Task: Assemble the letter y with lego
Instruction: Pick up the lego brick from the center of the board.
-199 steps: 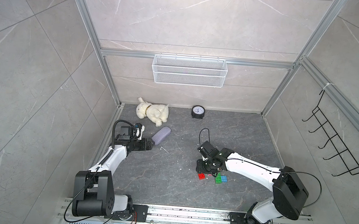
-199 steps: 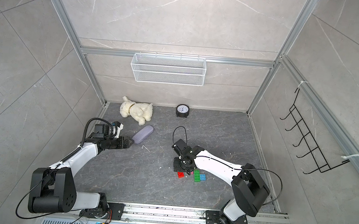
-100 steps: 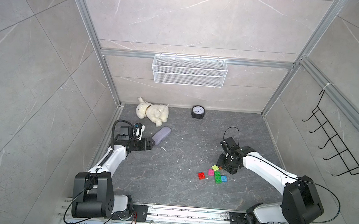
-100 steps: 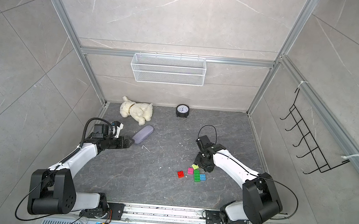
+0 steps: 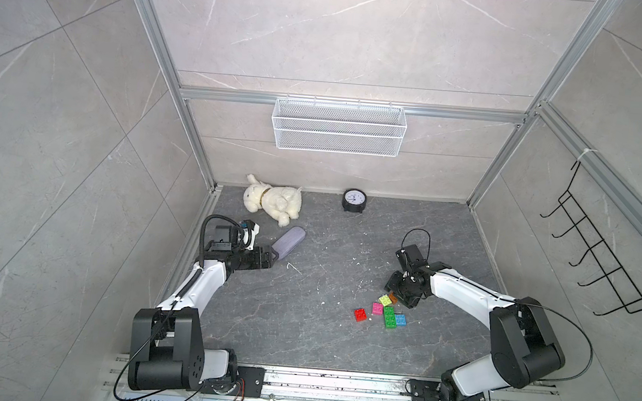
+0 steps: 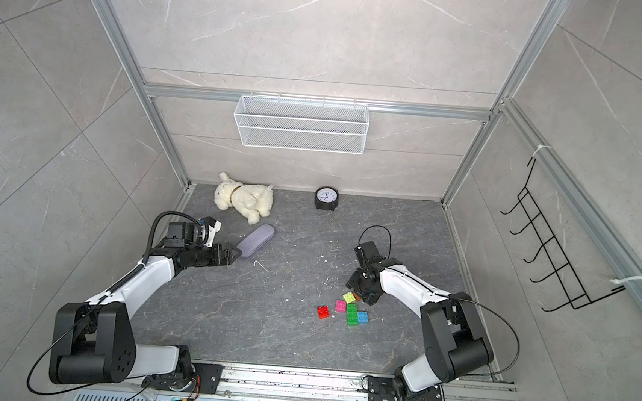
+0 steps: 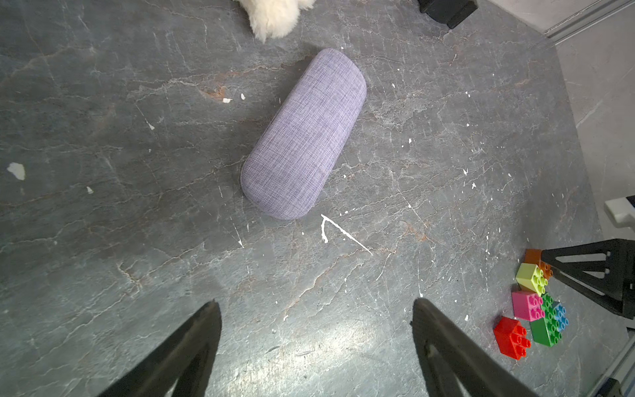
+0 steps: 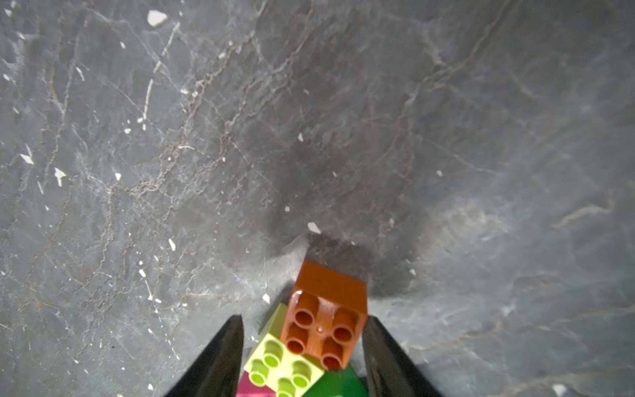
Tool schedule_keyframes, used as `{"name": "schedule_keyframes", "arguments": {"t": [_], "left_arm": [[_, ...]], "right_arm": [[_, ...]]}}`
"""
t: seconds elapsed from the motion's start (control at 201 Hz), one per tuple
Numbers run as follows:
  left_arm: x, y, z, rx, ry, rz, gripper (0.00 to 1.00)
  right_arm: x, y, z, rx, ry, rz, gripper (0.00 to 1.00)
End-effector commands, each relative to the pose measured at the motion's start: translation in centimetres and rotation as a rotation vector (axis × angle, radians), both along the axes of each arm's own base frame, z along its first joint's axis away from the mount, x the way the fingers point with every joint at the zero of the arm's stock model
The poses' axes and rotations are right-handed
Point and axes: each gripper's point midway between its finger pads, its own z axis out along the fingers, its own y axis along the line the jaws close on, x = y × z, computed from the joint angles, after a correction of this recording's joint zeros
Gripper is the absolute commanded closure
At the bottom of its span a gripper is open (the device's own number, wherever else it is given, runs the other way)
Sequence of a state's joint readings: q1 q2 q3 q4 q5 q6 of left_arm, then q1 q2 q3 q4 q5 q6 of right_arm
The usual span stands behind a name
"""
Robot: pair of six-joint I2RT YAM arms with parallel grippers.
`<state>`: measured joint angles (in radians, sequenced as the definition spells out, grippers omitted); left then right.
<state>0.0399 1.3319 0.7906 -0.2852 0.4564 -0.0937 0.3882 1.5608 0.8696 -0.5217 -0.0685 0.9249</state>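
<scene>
- In both top views, the lego [image 5: 389, 315] is lying as a loose huddle on the near right of the dark, veined stone bench [image 5: 301, 337]. The red brick [image 6: 323, 312] is sitting slightly apart from the rest. No letter y is taking shape yet, so all the joining is waiting.
- In the left wrist view, the left gripper [image 7: 314, 302] is hanging with its fingers spread wide and empty, near the rounded, woven lilac case [image 7: 304, 134]. The bricks are looking glossy and hard.
- In the right wrist view, the right gripper [image 8: 303, 319] is straddling the orange brick [image 8: 326, 309], which is touching the yellow-green brick [image 8: 281, 367]. I cannot tell whether the fingers are pinching it.
</scene>
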Motion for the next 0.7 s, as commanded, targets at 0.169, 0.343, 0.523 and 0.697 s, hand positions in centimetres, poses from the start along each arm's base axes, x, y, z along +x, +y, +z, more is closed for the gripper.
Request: {"name": "schedule_keyframes", "arguments": {"t": [0.169,0.343,0.523,0.697], "left_arm": [[0.6,-0.1,0.9,-0.019,-0.014,-0.008,0.1],[0.6,-0.1,0.8,-0.02,-0.009,-0.008,0.1],[0.6,-0.1,0.6,-0.017,-0.006,-0.008,0.1],[0.6,0.0,0.5,-0.015,-0.004,-0.008,0.1]], "right_arm": [[1.5,0.9,-0.6,0.02,-0.017,0.021,0.49],[1.6,0.0,-0.9,-0.049,0.004,0.039,0.54],[1.4,-0.8,-1.5,-0.102,0.028,0.057,0.56],[1.0,-0.7,-2.3,-0.105,0.056,0.074,0.57]]}}
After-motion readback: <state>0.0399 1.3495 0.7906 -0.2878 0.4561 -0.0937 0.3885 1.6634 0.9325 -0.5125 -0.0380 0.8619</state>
